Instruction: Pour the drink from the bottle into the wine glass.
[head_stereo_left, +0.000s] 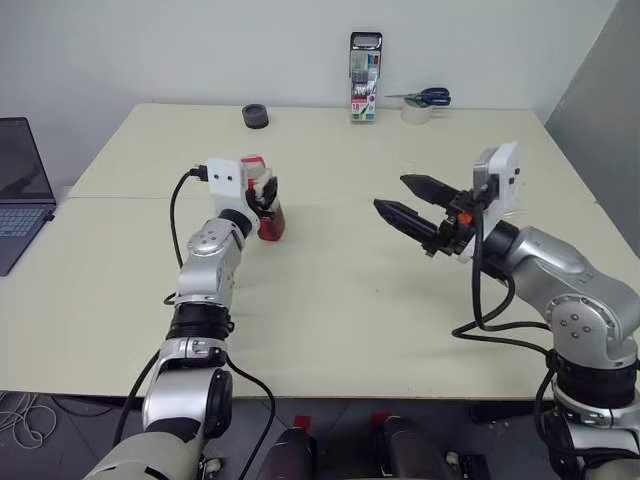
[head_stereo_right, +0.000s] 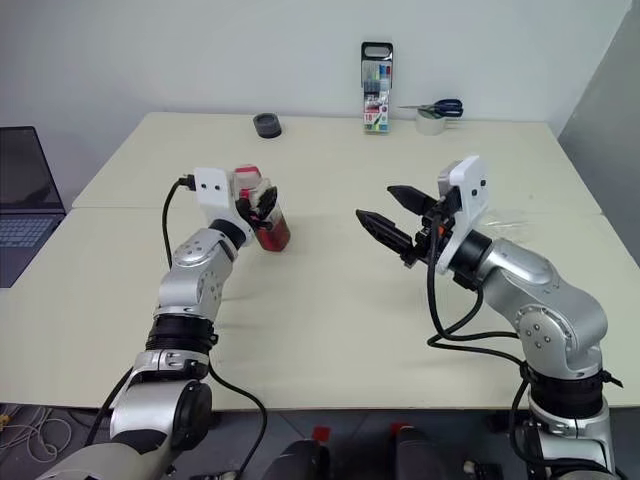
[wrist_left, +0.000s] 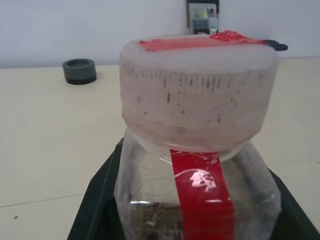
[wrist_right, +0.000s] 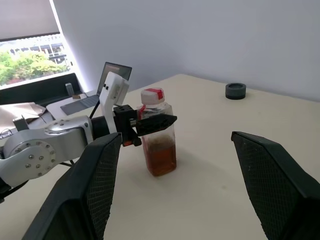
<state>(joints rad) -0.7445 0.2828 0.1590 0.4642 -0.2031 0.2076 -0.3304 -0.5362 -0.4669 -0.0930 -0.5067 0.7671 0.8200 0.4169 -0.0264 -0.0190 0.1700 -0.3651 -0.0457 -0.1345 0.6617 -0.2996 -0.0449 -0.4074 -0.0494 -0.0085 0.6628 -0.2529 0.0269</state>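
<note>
- The left hand (wrist_right: 150, 122) is clamped on the bottle (wrist_right: 159, 135), its black fingers pressed against the clear shoulder just under the cap.
- The bottle stands upright on the bench (head_stereo_left: 330, 300), left of centre, about midway between the near and far edges.
- Its pale ribbed cap (wrist_left: 197, 90) is on, with a red strip (wrist_left: 202, 185) running over the top and down the side.
- The drink (wrist_right: 160, 155), reddish-brown, fills only the lower part of the bottle.
- The right hand (head_stereo_left: 408, 208) hangs above the bench right of centre, well apart from the bottle, pointing left toward it; its two black fingers are spread wide with nothing between them.
- At the far edge stand a pack of markers (head_stereo_left: 364, 78), a roll of tape (head_stereo_left: 417, 112) with blue-handled scissors (head_stereo_left: 428, 97) lying on it, and, further left, a small dark ring-shaped object (head_stereo_left: 256, 116).
- A laptop (head_stereo_left: 20, 190) sits open beyond the bench's left edge.
</note>
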